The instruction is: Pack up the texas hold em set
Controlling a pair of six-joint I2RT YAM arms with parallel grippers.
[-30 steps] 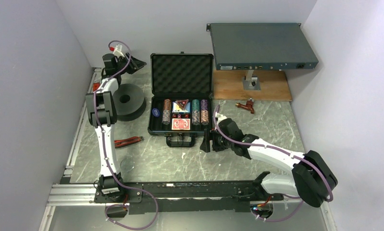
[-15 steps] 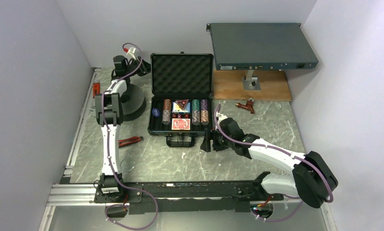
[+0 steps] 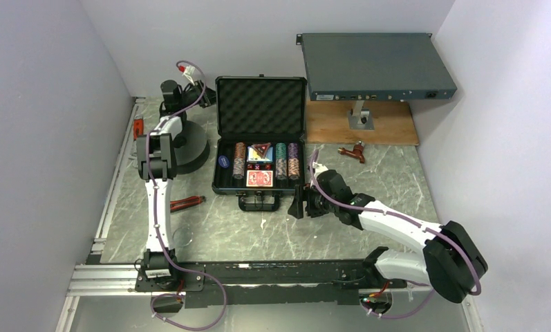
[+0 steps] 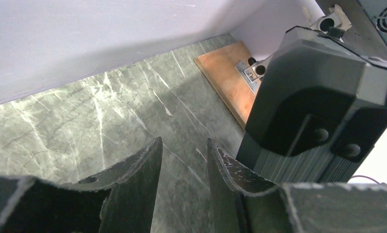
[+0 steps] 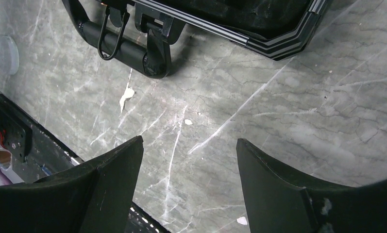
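Packing target: black briefcase (image 3: 225, 181), centre of the top view, open, foam lid (image 3: 260, 107) upright.
Contents: chip stacks (image 3: 239, 160), red deck (image 3: 258, 179), triangular markers (image 3: 260, 148) and blue button (image 3: 222, 161), all inside the tray.
Left gripper (image 4: 184, 165): upper left of frame, by the lid's left edge, probably just behind it; jaws a narrow gap apart, nothing between.
Right gripper (image 5: 189, 145): lower right of the case, near the handle (image 5: 118, 46); jaws spread wide over the table (image 5: 278, 97).
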